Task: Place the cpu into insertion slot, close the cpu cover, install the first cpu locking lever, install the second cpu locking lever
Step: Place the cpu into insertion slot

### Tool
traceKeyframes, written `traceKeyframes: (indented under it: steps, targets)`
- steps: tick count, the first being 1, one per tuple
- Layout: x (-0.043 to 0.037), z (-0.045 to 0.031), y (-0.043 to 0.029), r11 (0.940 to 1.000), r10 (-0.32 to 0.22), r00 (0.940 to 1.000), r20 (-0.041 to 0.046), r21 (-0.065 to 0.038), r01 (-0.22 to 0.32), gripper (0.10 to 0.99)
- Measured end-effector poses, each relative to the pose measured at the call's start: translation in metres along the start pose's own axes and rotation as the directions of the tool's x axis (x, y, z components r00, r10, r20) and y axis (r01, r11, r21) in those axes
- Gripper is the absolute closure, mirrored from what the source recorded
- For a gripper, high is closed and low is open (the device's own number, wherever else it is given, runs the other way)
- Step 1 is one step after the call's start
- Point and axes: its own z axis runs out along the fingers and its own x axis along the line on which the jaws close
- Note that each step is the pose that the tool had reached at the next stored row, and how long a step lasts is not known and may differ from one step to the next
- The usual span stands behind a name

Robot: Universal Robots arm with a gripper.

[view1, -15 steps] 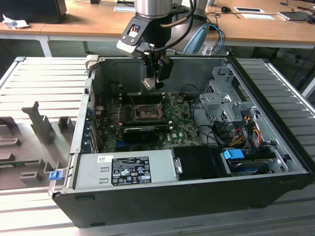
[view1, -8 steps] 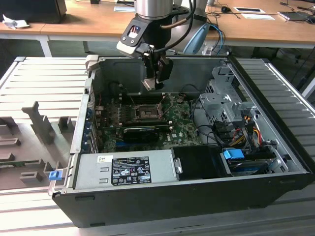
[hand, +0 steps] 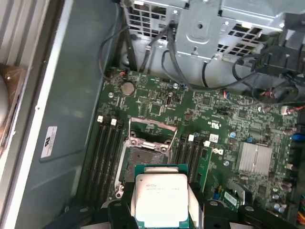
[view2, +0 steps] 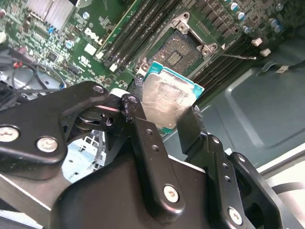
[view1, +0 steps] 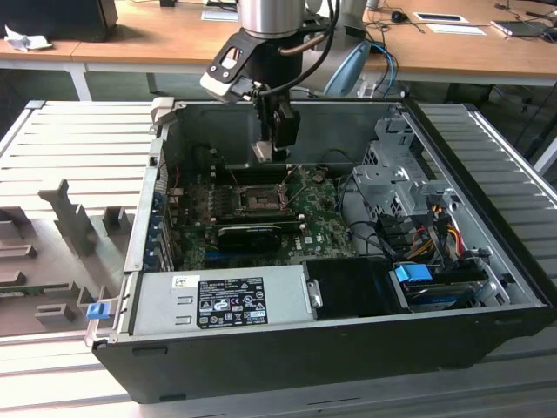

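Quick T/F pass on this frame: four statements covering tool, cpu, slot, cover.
1. The tool is shut on the cpu. True.
2. The cpu sits in the insertion slot. False: the tool holds it clear of the slot, which is empty.
3. The cpu cover is closed over the slot. False: it stands open.
4. A grey power-supply box lies inside the case. True.

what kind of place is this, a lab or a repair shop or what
Probably a robotics lab in an office-like room: an opened computer case lies on a slatted metal table, wooden desks stand behind it, and the gripper holds the cpu over the green circuit board.
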Motion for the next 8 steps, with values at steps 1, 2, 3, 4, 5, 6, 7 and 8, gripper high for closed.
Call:
traceKeyframes:
  steps: [1, 2, 3, 4, 5, 6, 7, 8]
  targets:
    - [0.0000, 0.0004, 0.0000, 0.9999, 0.014, 0.9999, 0.0012, 0.000, -0.014, 0.557]
    - [0.0000, 0.0006, -0.0001, 0.9998, 0.020, 0.9998, 0.0017, 0.000, -0.020, 0.557]
    - [0.0000, 0.0007, -0.0001, 0.9997, 0.024, 0.9997, 0.0020, 0.000, -0.024, 0.557]
    - [0.0000, 0.0015, -0.0005, 0.9996, 0.027, 0.9996, 0.0023, 0.000, -0.027, 0.557]
    - [0.0001, 0.0023, -0.0008, 0.9996, 0.027, 0.9996, 0.0023, -0.001, -0.027, 0.557]
    - [0.0001, 0.0028, -0.0011, 0.9996, 0.027, 0.9996, 0.0023, 0.000, -0.027, 0.557]
    - [0.0002, 0.0031, -0.0014, 0.9996, 0.027, 0.9996, 0.0024, 0.000, -0.027, 0.557]
    - [0.0002, 0.0034, -0.0014, 0.9996, 0.027, 0.9996, 0.0023, 0.000, -0.027, 0.557]
